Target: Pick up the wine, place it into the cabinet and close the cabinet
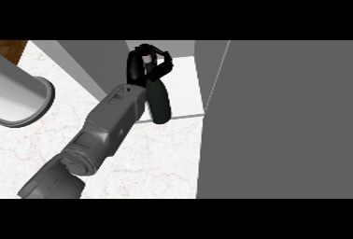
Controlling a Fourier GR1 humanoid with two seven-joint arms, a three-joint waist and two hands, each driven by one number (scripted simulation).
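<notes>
1. While the left hand (147,59) curls its black fingers round the upper end of the wine bottle (160,105), the bottle's dark body hangs over the white floor of the cabinet (185,88). Its lower end reaches the front edge of that floor.
2. The step in hand, as I judge it, is setting the bottle inside. It looks to be only partly within the opening, so it should go deeper toward the back edge of the floor before the fingers uncurl.
3. To do this well, bring the bottle upright so its base meets the floor flat. It now lies long and tilted, and I cannot tell whether any part of it touches the floor.
4. Keep the grey forearm (110,121) clear of the open cabinet door (276,116), which fills the right side of the view. The door can swing shut only once the arm is out of the opening.
5. Closing the door is not yet begun.
6. Counted: one wine bottle; one cabinet with one door showing; one hand and one forearm, since the right hand is out of sight; one marble counter (158,163); and one grey cylindrical vessel (21,93) at the counter's left edge, well apart from the bottle.
</notes>
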